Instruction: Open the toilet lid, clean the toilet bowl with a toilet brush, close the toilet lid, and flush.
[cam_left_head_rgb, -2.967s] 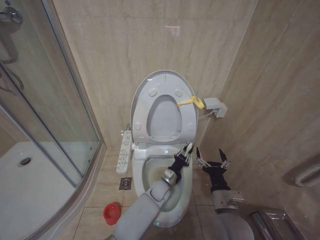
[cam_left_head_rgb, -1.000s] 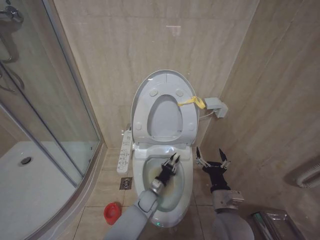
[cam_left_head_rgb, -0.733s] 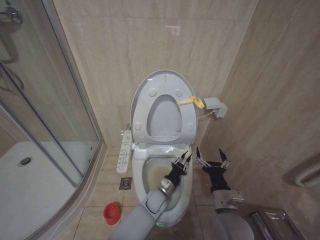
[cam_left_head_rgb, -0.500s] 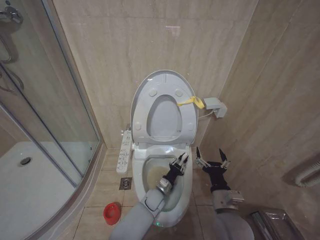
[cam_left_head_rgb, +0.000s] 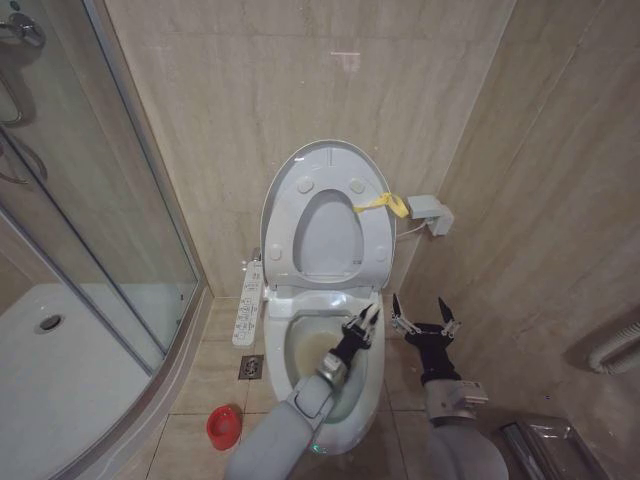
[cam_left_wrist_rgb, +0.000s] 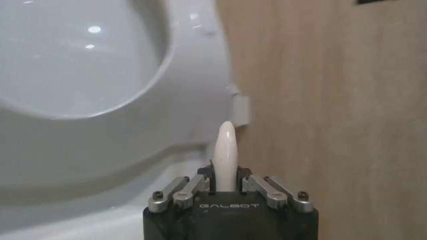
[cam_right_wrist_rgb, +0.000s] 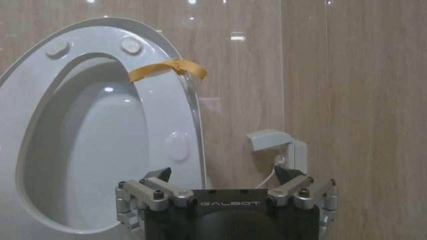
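The toilet lid (cam_left_head_rgb: 328, 235) stands raised against the wall with the ring seat in front of it, a yellow ribbon (cam_left_head_rgb: 385, 205) at its edge. Below it, the toilet bowl (cam_left_head_rgb: 303, 352) is open, its inside stained yellowish. My left gripper (cam_left_head_rgb: 362, 324) hangs over the bowl's right side. In the left wrist view this gripper (cam_left_wrist_rgb: 225, 182) is shut on the toilet brush's white handle (cam_left_wrist_rgb: 225, 147); the brush head is hidden. My right gripper (cam_left_head_rgb: 421, 316) stands open beside the toilet, facing the lid (cam_right_wrist_rgb: 93, 150).
A red cup holder (cam_left_head_rgb: 224, 427) sits on the floor left of the toilet. A control panel (cam_left_head_rgb: 250, 300) runs along the bowl's left side. The glass shower enclosure (cam_left_head_rgb: 90, 250) is at the left, a wall box (cam_left_head_rgb: 430, 213) at the right.
My left gripper, still holding the brush, swung from the middle of the bowl toward its right side, then eased slightly back. The right arm has not moved.
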